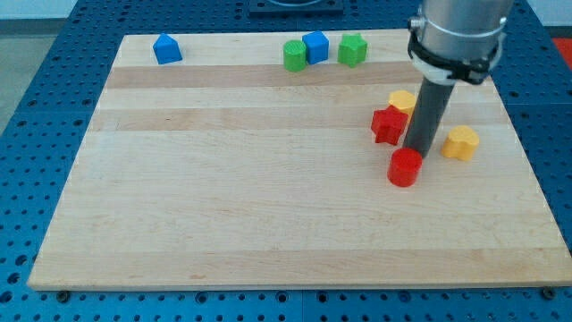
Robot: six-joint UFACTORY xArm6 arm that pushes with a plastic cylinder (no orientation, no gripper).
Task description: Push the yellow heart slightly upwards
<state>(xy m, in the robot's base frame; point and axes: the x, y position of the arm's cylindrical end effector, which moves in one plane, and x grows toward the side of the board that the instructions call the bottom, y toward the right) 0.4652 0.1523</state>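
Note:
The yellow heart (461, 142) lies at the right side of the wooden board (250, 197). My tip (419, 153) rests on the board just left of the heart, with a small gap between them. A red cylinder (404, 167) sits right below and slightly left of the tip, touching or nearly touching it. A red star-like block (387, 125) lies to the tip's left. A second yellow block (401, 100) lies above the red star, its right side partly hidden behind the rod.
Along the board's top edge stand a blue block (166, 48) at the left, and a green block (294, 55), a blue cube (315, 46) and another green block (353, 49) close together. The board's right edge is near the heart.

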